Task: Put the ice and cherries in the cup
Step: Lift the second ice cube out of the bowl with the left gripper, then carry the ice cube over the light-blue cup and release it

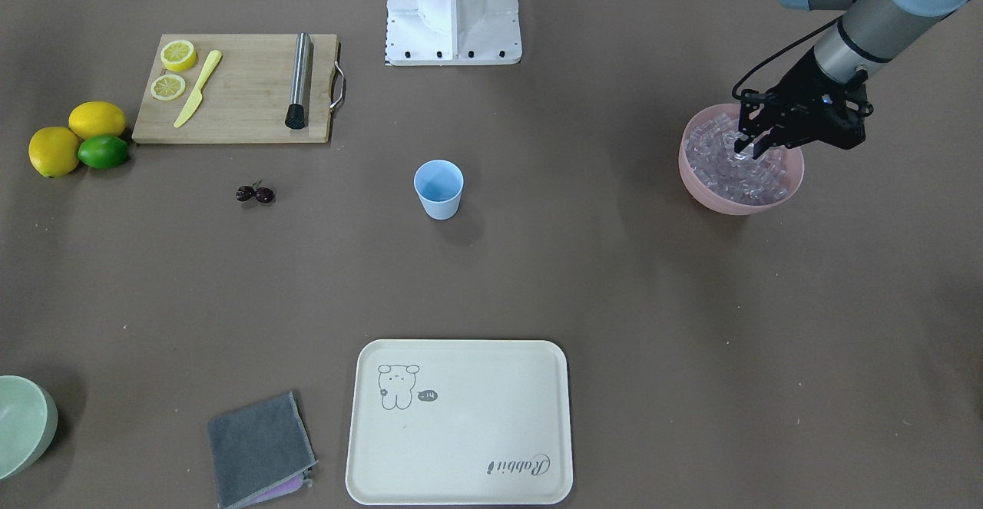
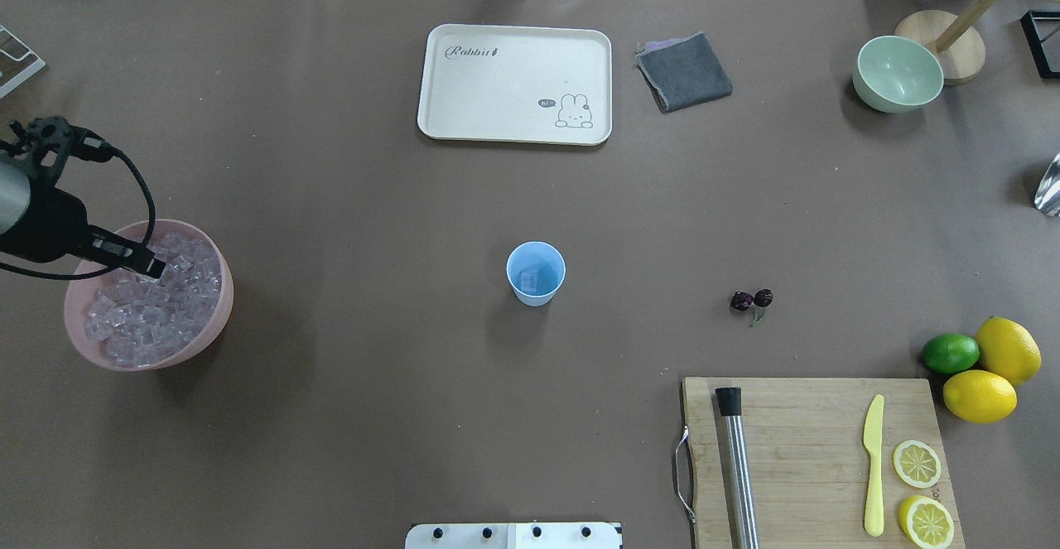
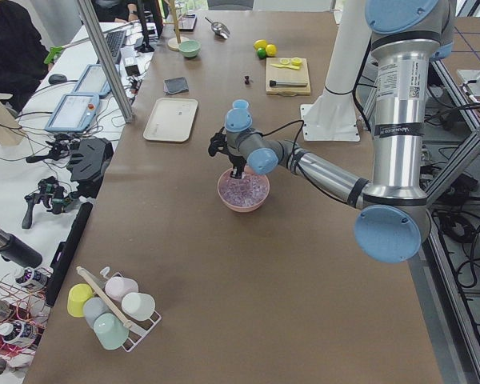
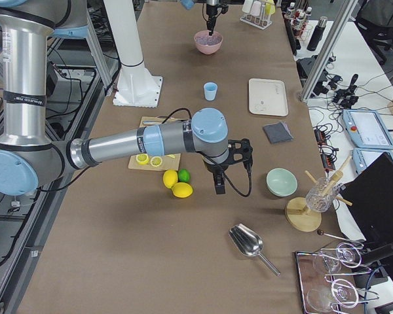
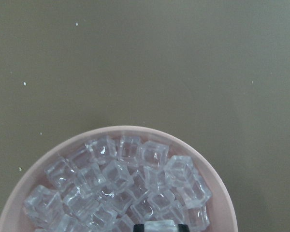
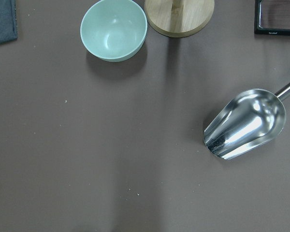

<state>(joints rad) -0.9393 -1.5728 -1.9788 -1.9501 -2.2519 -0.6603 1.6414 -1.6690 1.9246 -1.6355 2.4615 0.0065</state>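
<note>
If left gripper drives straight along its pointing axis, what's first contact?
The ice, heaped in the pink bowl. The left gripper points down into that heap, tips near its surface; whether they touch it is unclear.

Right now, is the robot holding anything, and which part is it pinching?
The left gripper seems to pinch one ice cube between its fingers, by two opposite sides, over the pink bowl. The right gripper: cannot tell.
</note>
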